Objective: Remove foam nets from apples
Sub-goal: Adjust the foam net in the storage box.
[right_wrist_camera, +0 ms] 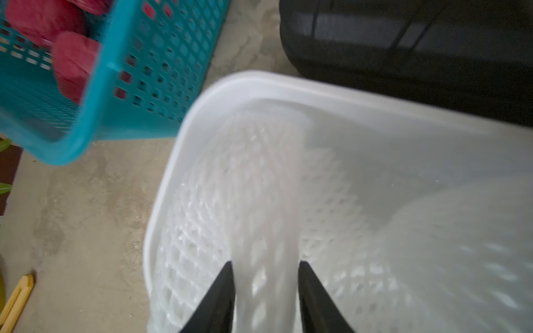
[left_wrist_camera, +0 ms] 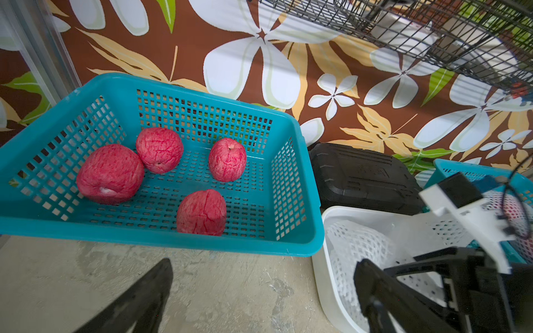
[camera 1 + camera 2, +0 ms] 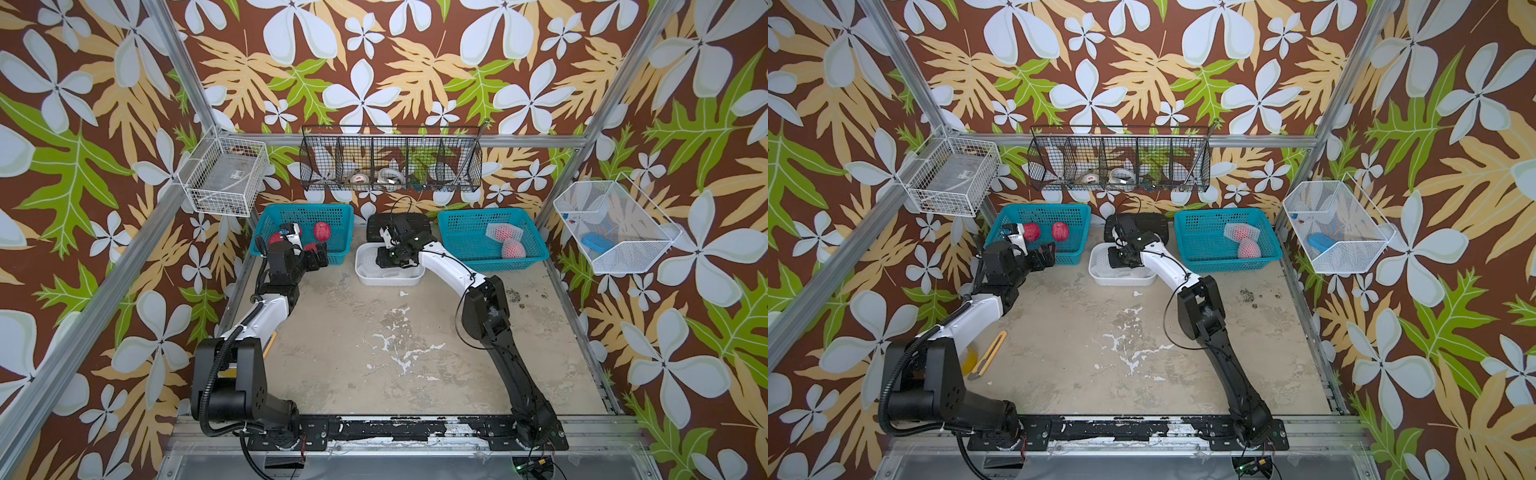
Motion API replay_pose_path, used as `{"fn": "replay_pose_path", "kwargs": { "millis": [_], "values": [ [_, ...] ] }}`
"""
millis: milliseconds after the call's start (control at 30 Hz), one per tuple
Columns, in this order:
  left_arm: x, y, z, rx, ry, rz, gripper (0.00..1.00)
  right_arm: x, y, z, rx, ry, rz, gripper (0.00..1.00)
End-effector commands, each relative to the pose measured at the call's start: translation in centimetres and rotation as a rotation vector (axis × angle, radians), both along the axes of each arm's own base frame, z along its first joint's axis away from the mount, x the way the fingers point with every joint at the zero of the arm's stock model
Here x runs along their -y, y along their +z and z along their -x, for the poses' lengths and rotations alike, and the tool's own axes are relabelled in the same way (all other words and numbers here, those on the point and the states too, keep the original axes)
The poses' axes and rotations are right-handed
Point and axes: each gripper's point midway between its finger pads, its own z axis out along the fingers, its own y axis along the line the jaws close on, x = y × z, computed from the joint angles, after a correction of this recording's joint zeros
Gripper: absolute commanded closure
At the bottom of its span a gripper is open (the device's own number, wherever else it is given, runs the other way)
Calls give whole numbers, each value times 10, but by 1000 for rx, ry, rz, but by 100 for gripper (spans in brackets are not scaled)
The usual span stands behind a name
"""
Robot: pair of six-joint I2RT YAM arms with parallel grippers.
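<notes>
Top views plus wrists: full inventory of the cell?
bare apples: four, red, in left teal basket
netted apples: two, pink under white mesh, in right teal basket
white bin: one, between the baskets
loose foam nets: count unclear, white, in bin
black case: one, behind the bin
utility knife: one, yellow, on table, left side
wire baskets: two white, one black, on the frame
left gripper: open, by left basket's front
right gripper: over bin, foam net between jaws, grip unclear

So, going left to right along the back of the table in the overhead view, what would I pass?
White wire basket → teal basket holding bare apples → white bin holding foam nets → another teal basket holding netted apples → white mesh basket.
</notes>
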Motion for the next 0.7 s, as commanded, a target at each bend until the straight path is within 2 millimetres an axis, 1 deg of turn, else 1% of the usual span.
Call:
{"fn": "replay_pose_path", "kwargs": {
  "millis": [0,67,167,333,400,467,500,567,600,633,667],
  "values": [
    [-1,9,-2,29,3,-5,1,8,25,-3,71,-17,35,53],
    [-1,9,-2,29,5,-8,1,12,40,-1,101,-22,53,50],
    [-2,9,-2,30,8,-13,1,19,53,3,115,-24,71,48],
    [-1,6,-3,21,5,-8,1,27,55,17,92,-8,102,46],
    [0,7,-3,23,2,-1,1,31,62,22,99,-7,103,45],
    [0,10,-3,28,1,3,1,37,79,24,140,-17,108,44],
    [0,13,-2,34,6,10,1,42,90,23,170,-25,118,42],
    [0,23,0,52,11,35,0,53,121,23,251,-44,136,37],
    [2,31,1,68,8,58,0,60,137,23,291,-61,141,34],
    [3,40,2,86,2,84,0,67,154,23,335,-82,144,29],
    [5,48,2,103,-1,107,0,73,165,24,374,-95,148,24]
  ]
}}
